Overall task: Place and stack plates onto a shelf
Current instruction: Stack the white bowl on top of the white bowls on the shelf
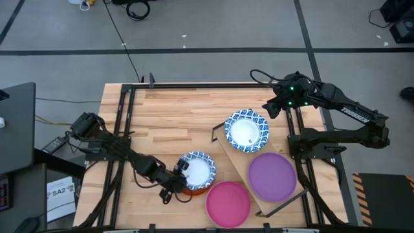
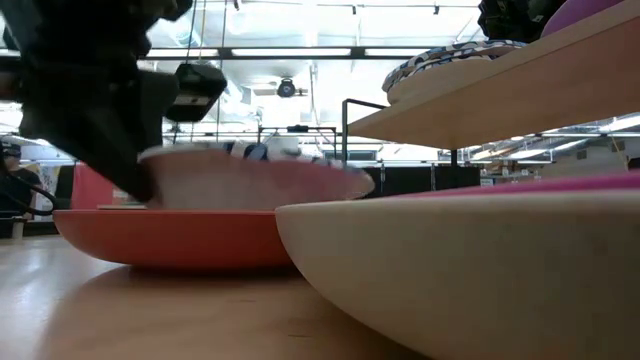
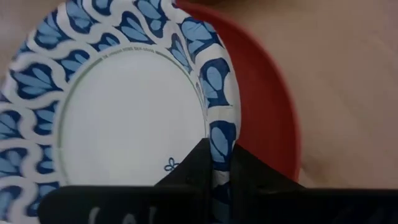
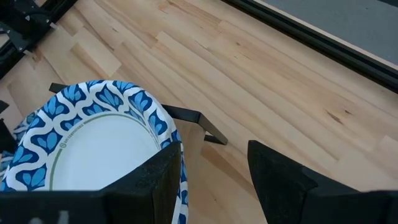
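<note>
A blue-and-white plate (image 1: 197, 169) (image 3: 130, 118) sits over the orange-red plate (image 1: 192, 189) (image 3: 261, 93) near the table's near edge. My left gripper (image 1: 176, 180) (image 3: 217, 177) is shut on this plate's rim. The shelf (image 1: 240, 162) (image 2: 480, 95) stands aslant on the right. It carries another blue-and-white plate (image 1: 246, 130) (image 4: 93, 149) and the purple plate (image 1: 273, 176). My right gripper (image 1: 272, 107) (image 4: 214, 186) is open at that shelf plate's far right rim; I cannot tell whether it touches. The pink plate (image 1: 228, 204) rests on the table by the shelf's near end. My left gripper pinches the blue-and-white plate's rim (image 3: 222, 140) on the side toward the table's left, one finger (image 3: 189, 168) on the upper face, the other under the rim. It comes slanting from the left. In the low view the plate (image 2: 250, 175) lies about level over the orange-red plate (image 2: 180, 240); lifted or resting, I cannot tell.
The pink plate (image 2: 460, 270) fills the low view's foreground. Black frame rails (image 1: 123, 129) run along the table's left and right (image 1: 301, 155) sides. Bare tabletop (image 1: 174, 116) lies between the far edge and the plates. The shelf's black leg (image 4: 193, 115) stands near the right gripper.
</note>
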